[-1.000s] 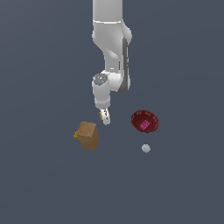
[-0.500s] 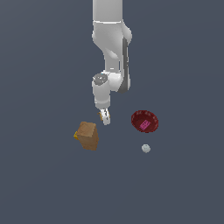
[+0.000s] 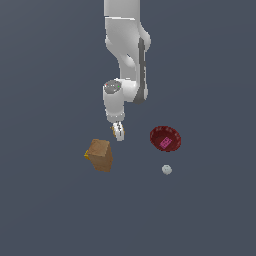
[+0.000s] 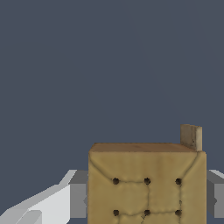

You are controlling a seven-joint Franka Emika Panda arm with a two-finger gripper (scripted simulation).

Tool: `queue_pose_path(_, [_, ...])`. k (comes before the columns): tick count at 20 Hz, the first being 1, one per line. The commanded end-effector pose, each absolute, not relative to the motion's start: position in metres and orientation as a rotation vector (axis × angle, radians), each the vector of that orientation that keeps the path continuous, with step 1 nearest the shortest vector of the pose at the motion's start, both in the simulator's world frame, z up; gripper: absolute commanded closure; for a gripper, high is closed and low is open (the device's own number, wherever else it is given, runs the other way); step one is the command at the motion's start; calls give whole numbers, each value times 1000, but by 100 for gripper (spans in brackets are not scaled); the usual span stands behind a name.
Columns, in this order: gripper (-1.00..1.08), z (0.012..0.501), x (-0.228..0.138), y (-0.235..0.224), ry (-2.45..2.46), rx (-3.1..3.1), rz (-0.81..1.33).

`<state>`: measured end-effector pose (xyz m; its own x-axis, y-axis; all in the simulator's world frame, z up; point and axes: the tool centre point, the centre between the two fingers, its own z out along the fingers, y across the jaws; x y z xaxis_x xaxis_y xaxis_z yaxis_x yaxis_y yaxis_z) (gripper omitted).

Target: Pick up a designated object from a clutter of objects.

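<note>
Exterior view
Arm (image 3: 125,55): white, comes down from the top edge, wrist bent toward the floor.
Gripper (image 3: 118,132): points down at the tip of the arm, small in this view; its state is hard to read here.
Cube (image 3: 119,133): a tan speck at the gripper's tip, between the fingers; whether it touches the floor or is off it, cannot tell.
Box (image 3: 100,154): brown, tilted on a corner, a yellow object partly hidden behind its left side; lies near the gripper, to the exterior view's left and lower in the frame, apart from it.
Bowl (image 3: 165,138): dark red, to the exterior view's right of the gripper, apart from it.
Pink piece (image 3: 166,143): inside the bowl, off centre.
Ball (image 3: 167,170): small, white, just below the bowl in the frame, apart from it.
Floor (image 3: 50,210): plain grey-blue.

Wrist view
Cube (image 4: 147,183): fills the space between the fingers; tan face with dark dots and stitched seams, brown top edge.
Fingers (image 4: 78,199): grey, one on each side of the cube, pressed against its sides; the gripper (image 4: 147,199) is clamped on the cube.
Brown sliver at the cube's far corner: part of the cube.
Floor (image 4: 109,65): bare grey-blue behind.
</note>
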<state>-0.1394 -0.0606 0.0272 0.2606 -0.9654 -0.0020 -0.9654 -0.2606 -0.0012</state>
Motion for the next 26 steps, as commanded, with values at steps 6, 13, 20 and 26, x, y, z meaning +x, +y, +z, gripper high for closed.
queue_pose_path(6, [108, 57, -138, -76, 1910, -2490, 3])
queue_pose_path(13, [108, 93, -137, -95, 1912, -2491, 4])
queue_pose_path(20, [108, 135, -135, -117, 1916, -2492, 2])
queue_pose_path(26, [108, 176, -133, -139, 1920, -2494, -1])
